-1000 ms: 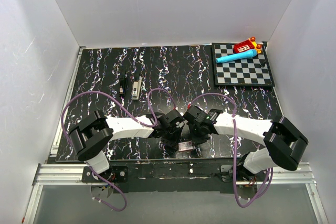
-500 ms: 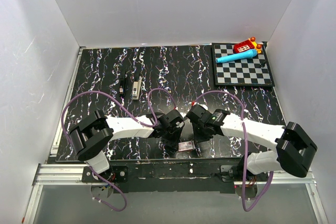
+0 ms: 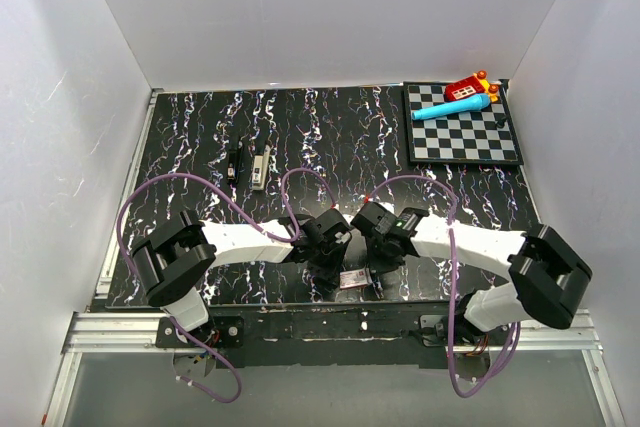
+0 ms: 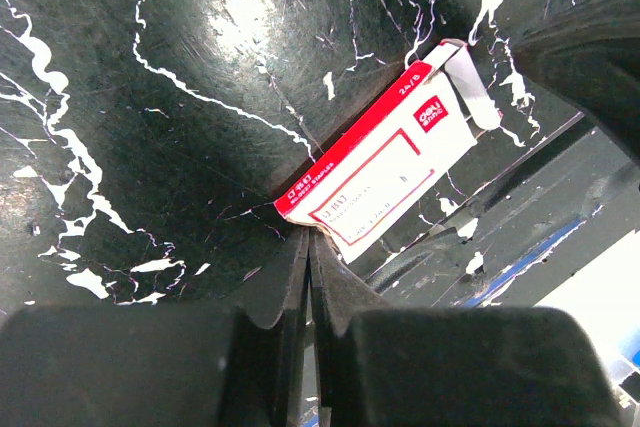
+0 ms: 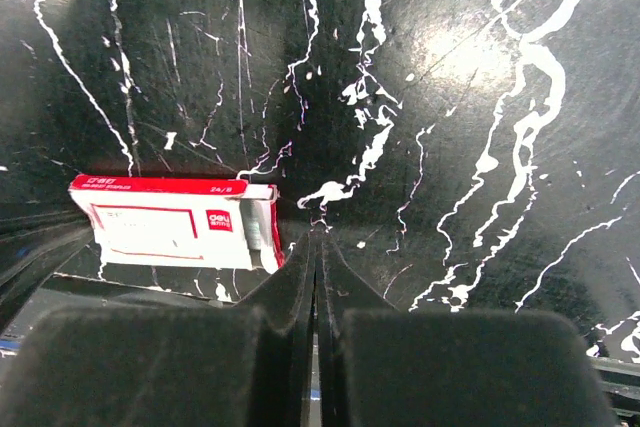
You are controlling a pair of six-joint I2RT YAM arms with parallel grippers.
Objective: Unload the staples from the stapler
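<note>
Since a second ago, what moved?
The right arm swung its elbow out to the right, then came back. Nothing was grabbed or let go. The left pincer, right pincer, box and stapler stayed about where they were.

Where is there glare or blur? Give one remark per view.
Top external: even, soft light, no hard glare on the table. Left wrist: glare patch at upper left of the table; left gripper dark and blurred, staple box sharper. Right wrist: glare at upper right; right gripper blurred in the foreground.
</note>
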